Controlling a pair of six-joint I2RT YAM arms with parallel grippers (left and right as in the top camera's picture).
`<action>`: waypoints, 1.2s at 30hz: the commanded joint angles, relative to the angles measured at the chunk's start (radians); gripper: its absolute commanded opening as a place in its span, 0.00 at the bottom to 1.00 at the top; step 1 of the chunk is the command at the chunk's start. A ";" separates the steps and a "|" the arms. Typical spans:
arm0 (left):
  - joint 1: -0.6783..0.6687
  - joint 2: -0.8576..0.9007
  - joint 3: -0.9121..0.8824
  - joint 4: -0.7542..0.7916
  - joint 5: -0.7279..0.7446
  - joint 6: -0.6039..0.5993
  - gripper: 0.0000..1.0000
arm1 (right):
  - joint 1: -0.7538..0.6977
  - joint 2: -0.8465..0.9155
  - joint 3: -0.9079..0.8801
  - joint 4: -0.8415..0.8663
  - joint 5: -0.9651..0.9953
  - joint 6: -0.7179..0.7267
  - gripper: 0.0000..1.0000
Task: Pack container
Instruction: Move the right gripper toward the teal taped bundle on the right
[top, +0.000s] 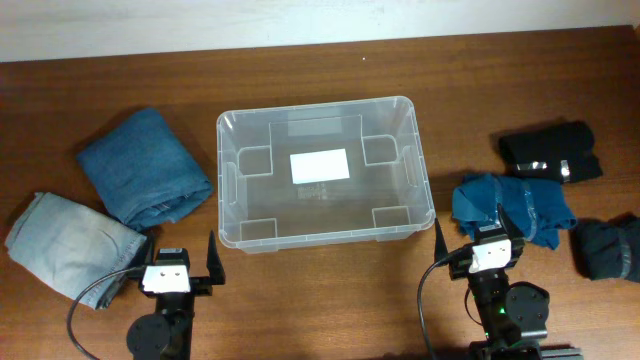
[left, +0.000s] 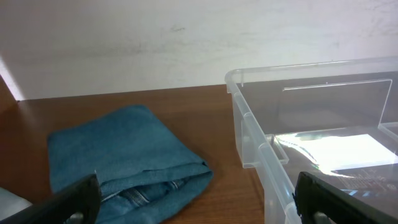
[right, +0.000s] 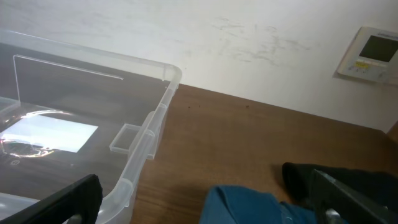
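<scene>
- At the middle of the table (top: 330, 300), nearer the far edge than the near edge, stands the container (top: 228, 190). It is upright, open-topped and empty.
- Long axis of the container: parallel to the near and far edges of the table.
- The left gripper (top: 182, 262) sits at the near edge, off the container's near-left corner. Its jaws are spread wide and hold nothing.
- The right gripper (top: 477, 242) sits at the near edge, off the container's near-right corner. Its jaws are likewise spread wide and hold nothing.
- From each gripper the container lies ahead and inward, and neither arm is clearly the nearer.
- Toward the left edge lie a folded blue denim garment (top: 145, 165) and pale folded jeans (top: 70, 245), both apart from the container.
- Toward the right edge lie a crumpled blue garment (top: 515, 205), a black garment (top: 550, 152) and a dark garment (top: 608, 250).
- Judgement: the right gripper is closest to any load, since the crumpled blue garment lies directly ahead of its fingertips.
- Markings: a white label (top: 320, 165) on the container base shows no legible writing. A wall panel (right: 367, 53) with a display is too small to read.
</scene>
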 joint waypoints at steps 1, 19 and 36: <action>0.002 -0.010 -0.005 -0.001 0.011 0.019 0.99 | -0.004 -0.008 -0.009 0.003 -0.009 0.004 0.98; 0.002 -0.010 -0.005 -0.001 0.011 0.019 0.99 | -0.005 -0.008 -0.009 0.003 -0.009 0.004 0.99; 0.002 -0.010 -0.005 -0.001 0.011 0.019 0.99 | -0.005 -0.008 -0.009 -0.002 0.138 -0.078 0.98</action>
